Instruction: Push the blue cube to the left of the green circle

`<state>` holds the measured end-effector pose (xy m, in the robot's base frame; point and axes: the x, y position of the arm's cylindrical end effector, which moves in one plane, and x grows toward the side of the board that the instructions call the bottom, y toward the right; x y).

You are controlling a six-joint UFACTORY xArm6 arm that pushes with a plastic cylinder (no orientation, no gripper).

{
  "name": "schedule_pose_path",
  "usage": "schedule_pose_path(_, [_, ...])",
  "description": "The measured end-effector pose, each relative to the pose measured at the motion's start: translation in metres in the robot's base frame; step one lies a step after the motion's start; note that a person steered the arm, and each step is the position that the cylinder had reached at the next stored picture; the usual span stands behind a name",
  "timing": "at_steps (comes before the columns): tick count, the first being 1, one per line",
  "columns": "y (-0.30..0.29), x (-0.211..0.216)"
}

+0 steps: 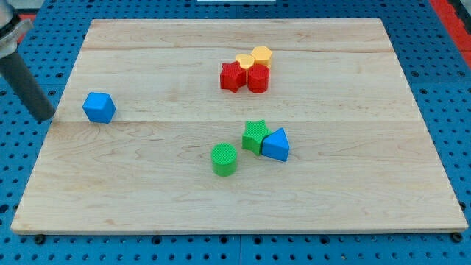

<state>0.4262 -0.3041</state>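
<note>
Wooden board (147,184), pale planks with the grain running across, fills most of the view. It lies on a blue perforated base (449,88) that shows on all four sides.

Rod (26,85): dark, thick, entering from the view's top left corner and slanting down toward the view's right. My tip (45,118) sits at the board's left edge, just left of the blue cube (98,107), a narrow gap between them, not touching. The rod is a bare pusher and carries nothing.

Blue cube: far left of the board, about mid-height, alone. Well apart from the green circle (224,159), which stands below centre.

Green star (255,136) up and to the right of the green circle, near it. Blue triangle (277,145) is pressed against the star's right side.

Upper cluster, right of centre: red star (232,76) and red cylinder (258,79) side by side, yellow hexagon (262,56) and a second yellow block (244,60) close behind them, all packed together.
</note>
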Motion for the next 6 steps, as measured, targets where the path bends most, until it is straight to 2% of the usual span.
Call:
schedule_pose_path(1, [0.031,-0.024])
schedule_pose_path(2, [0.071,-0.024])
schedule_pose_path(5, [0.08,-0.022])
schedule_pose_path(6, [0.11,0.002])
